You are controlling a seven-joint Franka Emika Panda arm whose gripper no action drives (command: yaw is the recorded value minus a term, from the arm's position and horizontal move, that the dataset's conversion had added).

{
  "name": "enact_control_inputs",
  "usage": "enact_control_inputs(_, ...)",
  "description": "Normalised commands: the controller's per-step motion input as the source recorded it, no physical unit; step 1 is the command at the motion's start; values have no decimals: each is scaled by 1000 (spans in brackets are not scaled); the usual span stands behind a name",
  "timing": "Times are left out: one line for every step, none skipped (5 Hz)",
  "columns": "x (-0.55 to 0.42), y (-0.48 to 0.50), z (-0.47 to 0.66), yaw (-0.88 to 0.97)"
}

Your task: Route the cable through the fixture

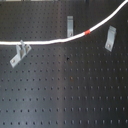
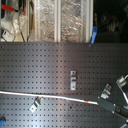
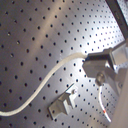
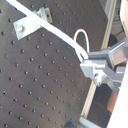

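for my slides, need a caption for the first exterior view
White cable with a red band stretched across a black pegboard past three metal clips.

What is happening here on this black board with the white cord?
A robot arm is routing the cable, a long white cord with a red band, across a black pegboard that carries three metal clips. In both wrist views, the gripper is shut on the cable near one end. In the first exterior view, the cable lies by the left clip and below the middle clip.
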Motion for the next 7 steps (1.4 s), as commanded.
enact_control_inputs(-11, -50, -2, 0)
enact_control_inputs(-31, -11, 162, 360)
enact_control_inputs(-46, -164, 372, 346)
enact_control_inputs(-100, -283, 434, 531)
enact_control_inputs(-430, -266, 457, 323)
enact_control_inputs(-442, -95, 189, 394)
enact_control_inputs(-249, 73, 13, 463)
